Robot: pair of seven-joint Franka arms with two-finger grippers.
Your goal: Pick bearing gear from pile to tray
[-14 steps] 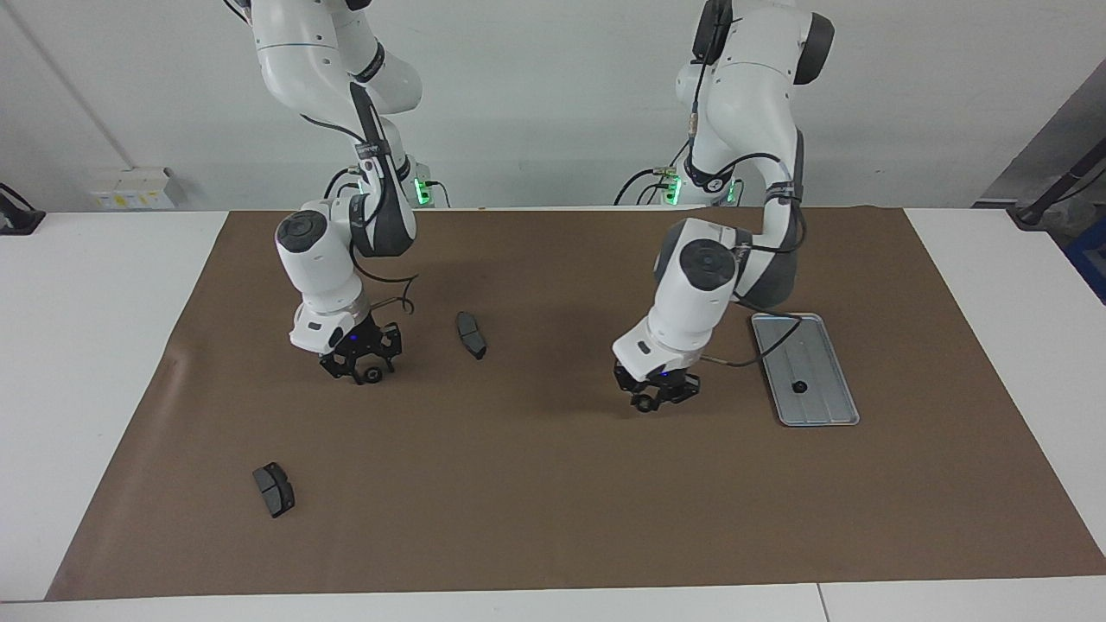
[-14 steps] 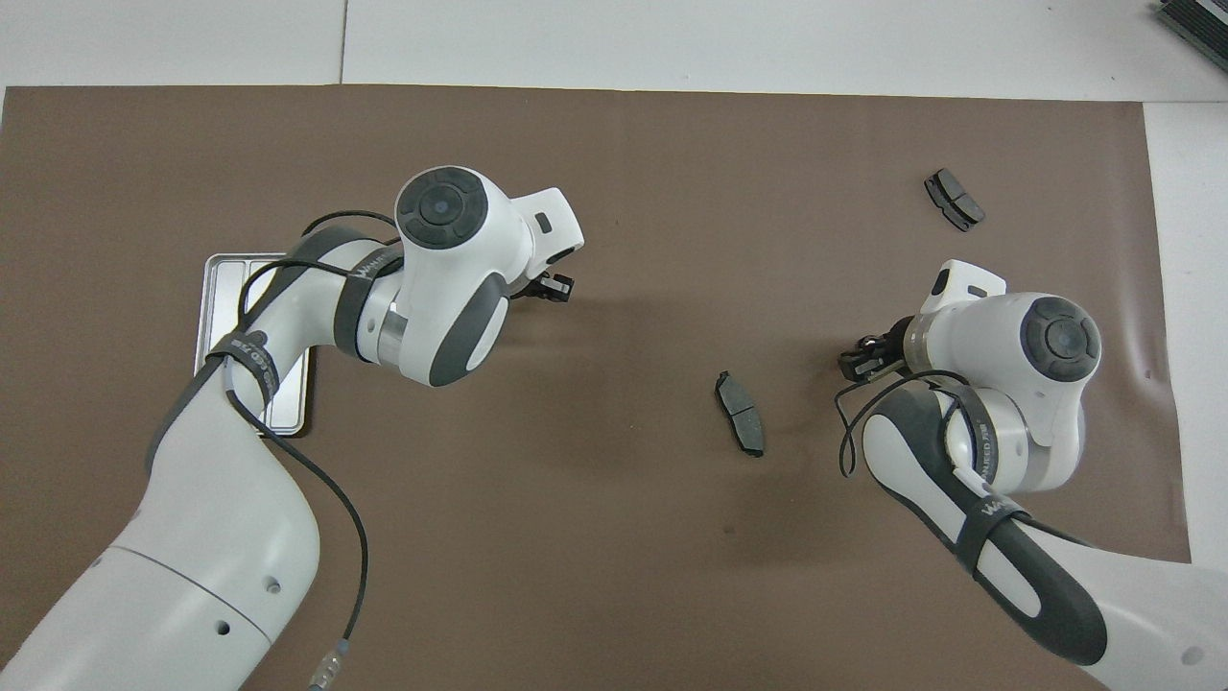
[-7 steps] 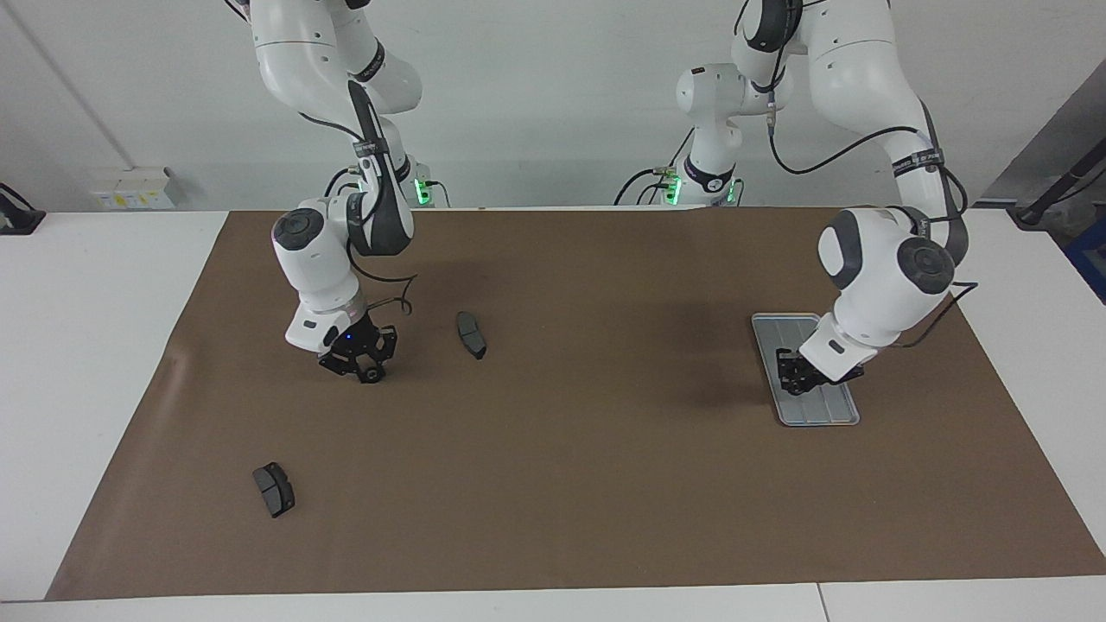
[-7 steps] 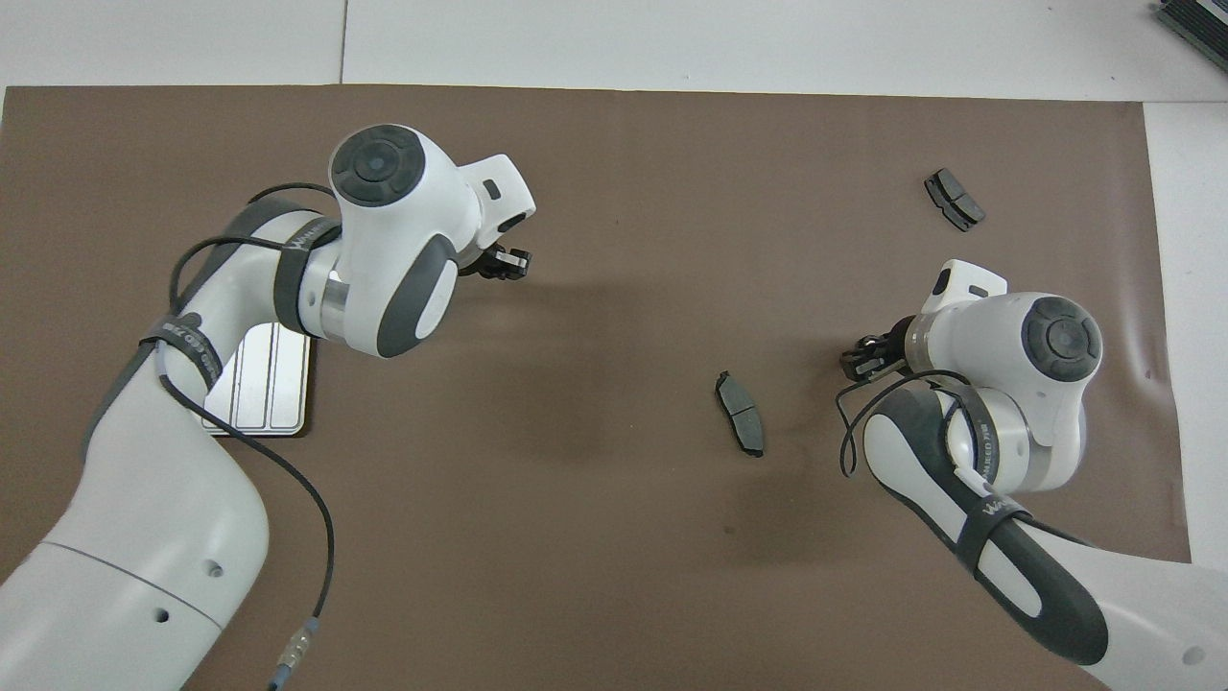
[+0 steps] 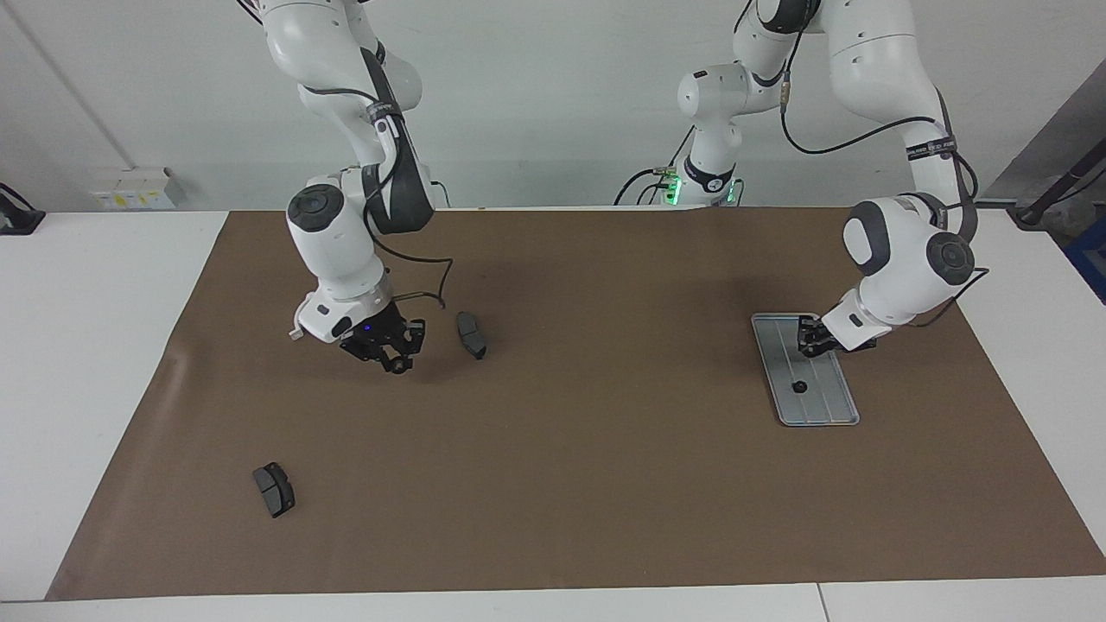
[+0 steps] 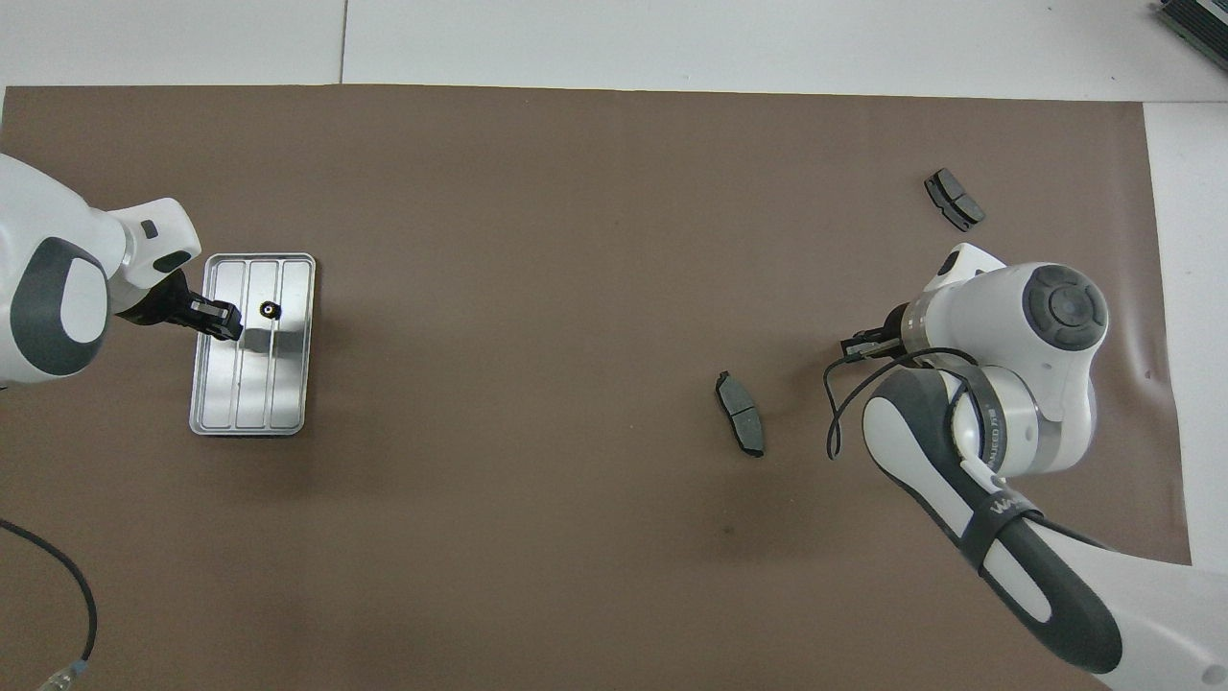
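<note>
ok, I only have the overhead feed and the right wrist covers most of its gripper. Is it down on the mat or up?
Observer: Up. In the facing view the right gripper hangs just above the brown mat, beside the dark pad and not touching it.
Operator: Holding anything?
Observer: A small dark round shape shows at its lower end. I can't tell whether that is a ring or part of the gripper.
Operator: And the left one, is it sitting in the tray?
Observer: It doesn't look like it. The left gripper hangs over the end of the tray nearer the robots, and it seems clear of the tray floor.
</note>
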